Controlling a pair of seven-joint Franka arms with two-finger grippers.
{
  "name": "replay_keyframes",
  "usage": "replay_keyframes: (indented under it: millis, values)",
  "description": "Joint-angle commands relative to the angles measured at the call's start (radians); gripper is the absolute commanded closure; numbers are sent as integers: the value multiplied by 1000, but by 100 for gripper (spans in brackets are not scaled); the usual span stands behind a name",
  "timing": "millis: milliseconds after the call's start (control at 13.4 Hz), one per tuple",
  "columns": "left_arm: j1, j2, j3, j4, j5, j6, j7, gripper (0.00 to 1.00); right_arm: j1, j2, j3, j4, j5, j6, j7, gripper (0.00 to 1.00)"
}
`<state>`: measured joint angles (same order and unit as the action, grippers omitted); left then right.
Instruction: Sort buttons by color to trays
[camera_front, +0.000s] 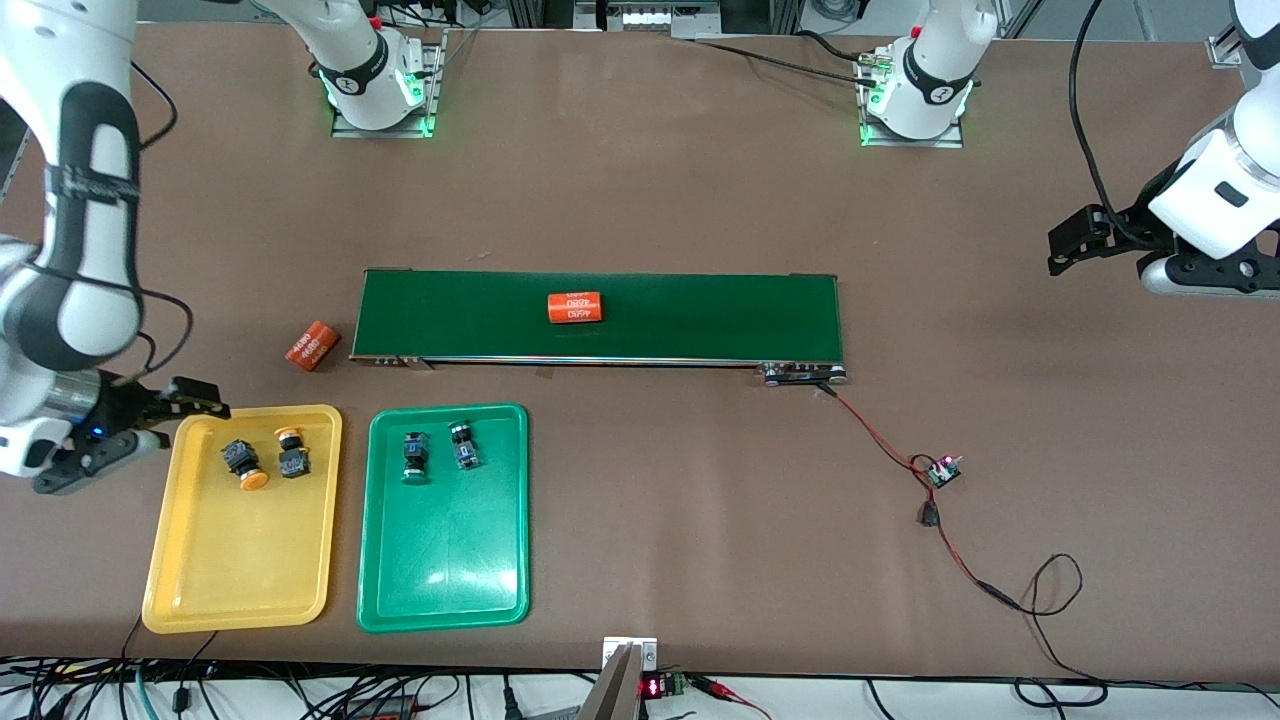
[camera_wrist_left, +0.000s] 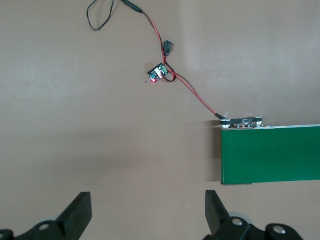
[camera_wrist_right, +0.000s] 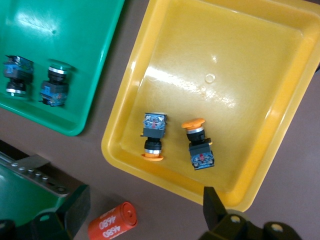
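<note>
Four small round-capped push buttons sit sorted: two orange (camera_front: 262, 460) in yellow plastic tray (camera_front: 240, 590), two green (camera_front: 438, 452) in green tray (camera_front: 445, 590), frame lower left; I read sorting complete, left gripper (camera_wrist_left: 147, 212) and right gripper (camera_wrist_right: 145, 212) both open, empty

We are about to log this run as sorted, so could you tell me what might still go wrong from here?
1. The right gripper hangs open at the yellow tray rim; a careless retreat could clip it and shift the yellow buttons.
2. One orange cylinder lies on the table beside the belt, near that arm's way back.
3. The left gripper waits open, away from everything; little risk.
</note>
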<state>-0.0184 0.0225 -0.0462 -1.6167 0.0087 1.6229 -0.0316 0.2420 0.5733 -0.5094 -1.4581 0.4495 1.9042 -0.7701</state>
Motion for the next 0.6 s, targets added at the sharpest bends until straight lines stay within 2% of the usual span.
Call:
replay_keyframes:
  millis: [0,298,521]
  values:
    - [2,-1,-1,21,10,-21,18,0,11,-6,5,80,3,-95,105,0]
    - [2,-1,-1,21,10,-21,18,0,85,-9,-3,128,-51,-171,289,0]
    - [2,-1,-1,21,10,-21,16,0,97,-61,3,142,-76,-266,353,0]
